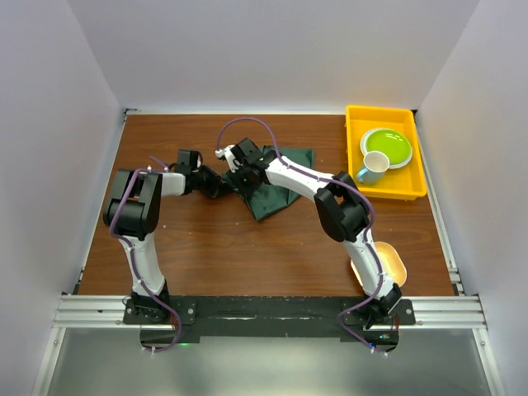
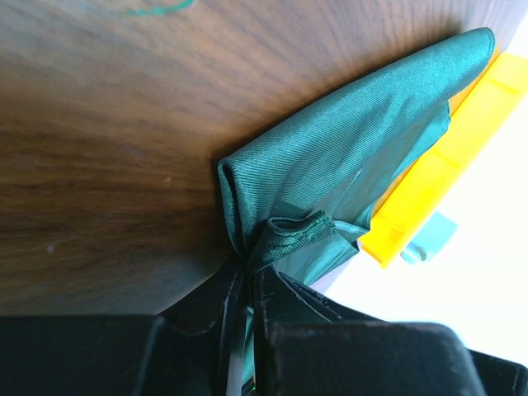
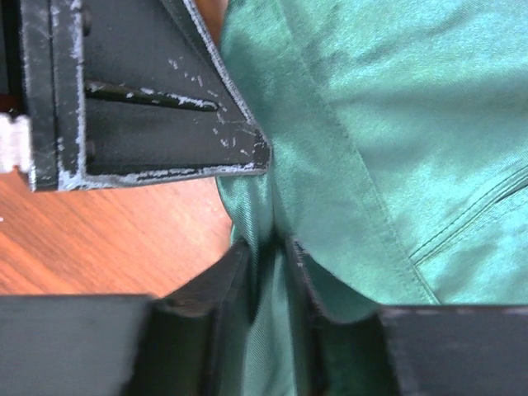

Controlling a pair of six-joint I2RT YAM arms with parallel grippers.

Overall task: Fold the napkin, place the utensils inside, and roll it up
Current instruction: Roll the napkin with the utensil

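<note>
The dark green napkin (image 1: 285, 188) lies bunched at the middle back of the wooden table, with one corner pointing toward the yellow tray. My left gripper (image 1: 218, 183) is at its left edge, shut on a fold of the napkin (image 2: 346, 148) in the left wrist view, where my gripper (image 2: 247, 266) pinches the cloth. My right gripper (image 1: 242, 173) is just beside it, slightly open around the napkin (image 3: 396, 124); its own view shows my gripper (image 3: 270, 247) around a cloth ridge. The spoon does not show in any view.
A yellow tray (image 1: 412, 183) at the back right holds a green plate (image 1: 386, 145) and a pale teal cup (image 1: 371, 169). A pale beige rounded thing (image 1: 389, 266) lies by the right arm's base. White walls enclose the table.
</note>
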